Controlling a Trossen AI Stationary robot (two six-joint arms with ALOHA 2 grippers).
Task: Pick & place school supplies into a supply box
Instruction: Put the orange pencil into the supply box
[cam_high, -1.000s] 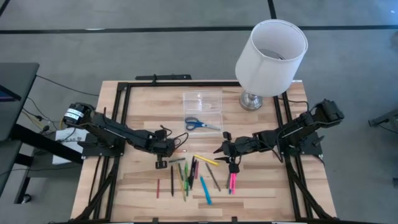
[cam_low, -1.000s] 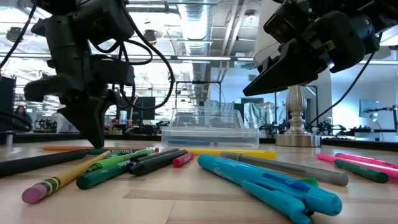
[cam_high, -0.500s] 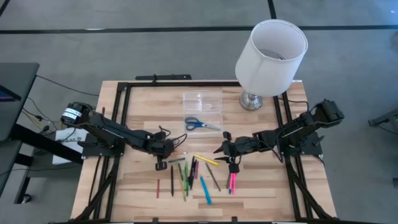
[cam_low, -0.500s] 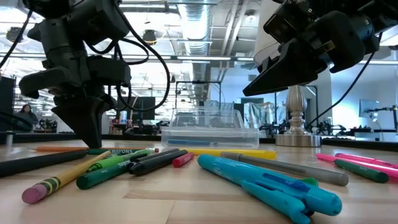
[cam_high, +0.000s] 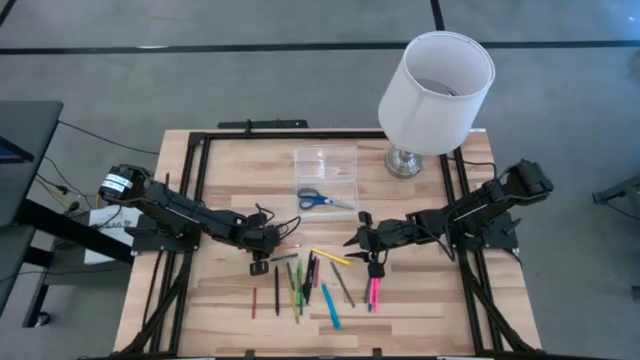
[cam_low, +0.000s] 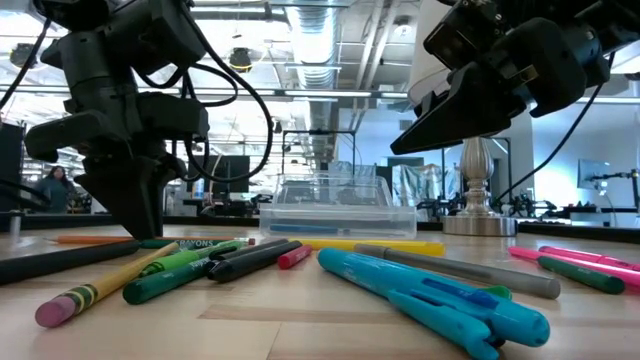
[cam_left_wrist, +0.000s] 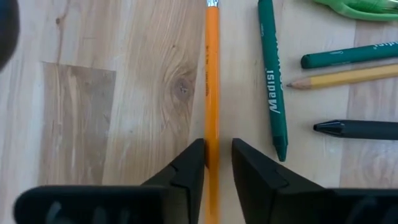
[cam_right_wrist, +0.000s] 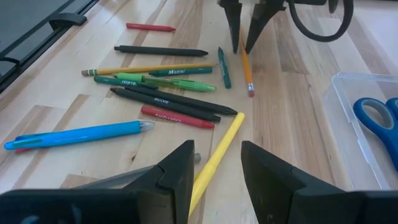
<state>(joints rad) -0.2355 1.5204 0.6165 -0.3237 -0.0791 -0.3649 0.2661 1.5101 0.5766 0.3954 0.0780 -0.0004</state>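
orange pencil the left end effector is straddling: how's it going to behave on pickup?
The orange pencil looks thin, stiff and probably light. The left end effector straddles it near its middle, so it should stay fairly level once lifted. It lies flat on the smooth wooden table, so a nudge could roll it.

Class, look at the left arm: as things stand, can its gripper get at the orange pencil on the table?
Probably yes. The left gripper is already down over the orange pencil, one finger on each side, jaws slightly apart. The green pencil lies clear to one side, so nothing blocks the grip.
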